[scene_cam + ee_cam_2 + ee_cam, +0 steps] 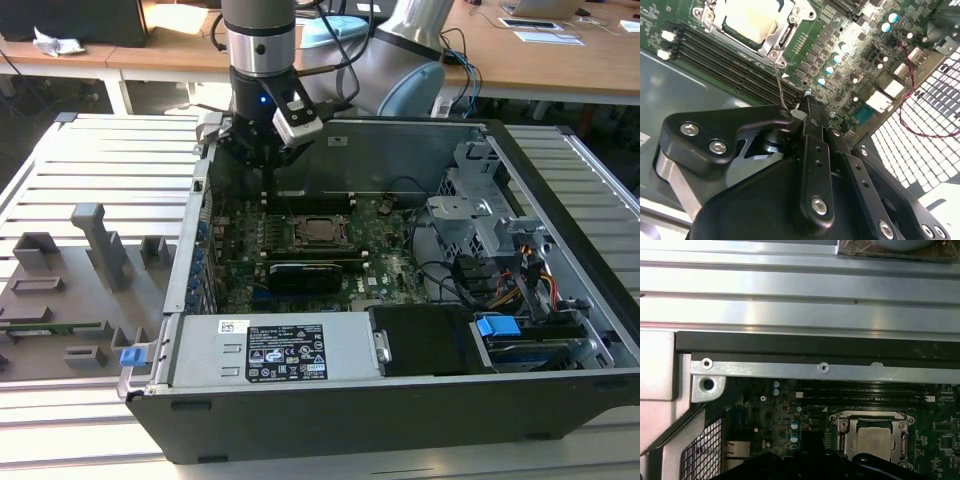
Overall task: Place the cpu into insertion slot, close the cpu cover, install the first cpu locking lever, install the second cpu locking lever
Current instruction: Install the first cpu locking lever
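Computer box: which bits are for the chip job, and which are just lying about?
For the job: silver square cpu, silver metal cpu cover frame, thin wire locking lever, black gripper.
Just lying about: long black card, grey plastic holders, blue plastic clip.

Your motherboard (pixel 655 25) is green, dotted with silver capacitors (pixel 829 70) that have pale blue tops. The cpu (pixel 750 20) is silver-grey, and the cpu cover (pixel 790 30) around it is shiny silver. The memory slots (pixel 725 57) run as black stripes. Your gripper (pixel 807 102) is matt black with silver screws. A red wire (pixel 912 107) crosses a white-gridded mesh panel (pixel 920 155). In the exterior view, the case (pixel 400 430) is dark grey, 2 tabs (pixel 497 326) are bright blue, and the ribbed table (pixel 90 160) is pale grey.
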### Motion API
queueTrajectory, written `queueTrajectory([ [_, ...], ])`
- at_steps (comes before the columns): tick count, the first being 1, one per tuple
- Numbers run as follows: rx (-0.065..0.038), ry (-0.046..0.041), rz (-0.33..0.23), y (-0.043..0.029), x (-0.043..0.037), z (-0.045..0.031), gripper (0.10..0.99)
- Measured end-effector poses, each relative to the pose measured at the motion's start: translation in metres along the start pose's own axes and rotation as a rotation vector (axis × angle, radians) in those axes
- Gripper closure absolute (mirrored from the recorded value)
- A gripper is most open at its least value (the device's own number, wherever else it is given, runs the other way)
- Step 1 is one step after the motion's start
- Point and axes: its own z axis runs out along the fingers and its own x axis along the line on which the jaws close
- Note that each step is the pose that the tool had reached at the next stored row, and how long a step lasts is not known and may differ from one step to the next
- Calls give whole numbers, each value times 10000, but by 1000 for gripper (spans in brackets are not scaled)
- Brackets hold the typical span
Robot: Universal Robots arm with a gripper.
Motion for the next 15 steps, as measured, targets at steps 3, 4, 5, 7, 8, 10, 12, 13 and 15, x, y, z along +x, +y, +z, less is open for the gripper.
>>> queueTrajectory([
  [3, 0, -1, -1, -1, -27, 5, 980],
  [4, 0, -1, 2, 2, -27, 8, 980],
  [5, 2, 1, 0, 7, -26, 8, 980],
  [7, 0, -1, 0, 16, 17, 8, 980],
  [8, -1, -1, 0, 17, 25, 9, 980],
  [10, 0, 0, 0, 20, 28, 19, 980],
  [12, 3, 2, -1, 23, 11, 47, 980],
  [13, 2, 1, 1, 24, -5, 54, 980],
  [15, 11, 1, 0, 29, -54, 58, 980],
])
